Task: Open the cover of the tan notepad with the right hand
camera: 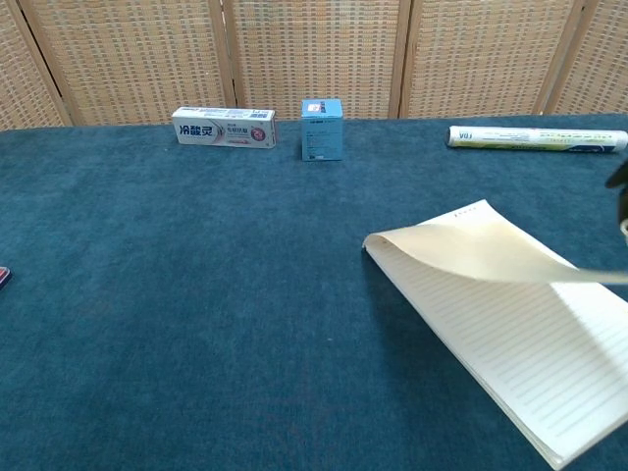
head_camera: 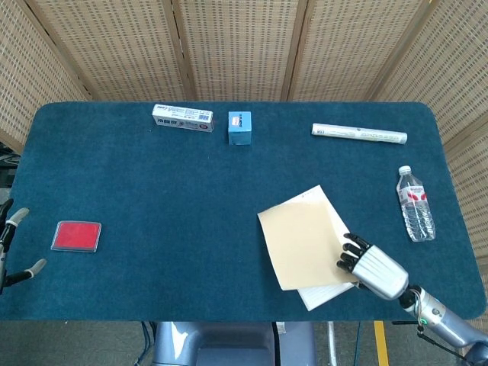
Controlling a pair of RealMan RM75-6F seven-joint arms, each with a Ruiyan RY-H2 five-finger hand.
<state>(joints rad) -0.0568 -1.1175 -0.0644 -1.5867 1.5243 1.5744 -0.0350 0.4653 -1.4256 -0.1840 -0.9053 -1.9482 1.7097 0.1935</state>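
The tan notepad (head_camera: 303,238) lies skewed near the table's front right, its spiral end pointing to the far left. In the chest view its cover (camera: 478,248) is lifted and curved, with the lined pages (camera: 510,343) showing beneath. My right hand (head_camera: 371,268) is at the pad's near right side. Its dark fingers (head_camera: 351,252) grip the cover's free edge. Only a dark sliver of the right hand (camera: 619,179) shows at the chest view's right border. My left hand (head_camera: 17,242) sits at the far left edge with its fingertips apart and nothing in it.
A toothpaste box (head_camera: 182,117), a small blue box (head_camera: 239,127) and a white roll (head_camera: 358,133) line the far side. A water bottle (head_camera: 415,203) lies right of the pad. A red card (head_camera: 76,235) rests near the left hand.
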